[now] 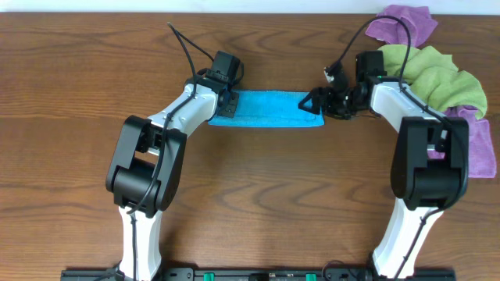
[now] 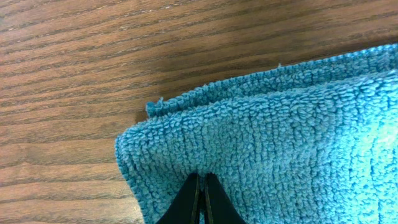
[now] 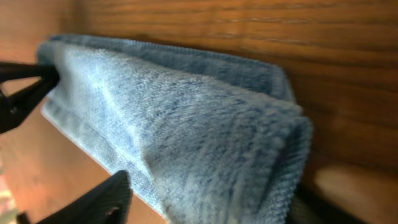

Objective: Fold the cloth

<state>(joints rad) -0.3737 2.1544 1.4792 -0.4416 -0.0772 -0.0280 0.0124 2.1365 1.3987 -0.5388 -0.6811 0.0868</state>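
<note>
The wooden table (image 1: 78, 78) carries a folded blue cloth (image 1: 266, 109) near centre. Green cloths (image 1: 441, 74) and purple cloths (image 1: 402, 22) lie heaped at its right edge.

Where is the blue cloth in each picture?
Overhead: the blue cloth is a flat strip in the upper middle.
Left wrist: it fills the lower right, with its corner at the left.
Right wrist: it fills the middle, running from upper left to lower right.
Shared landmark: the wooden table lies under it in every view.
</note>
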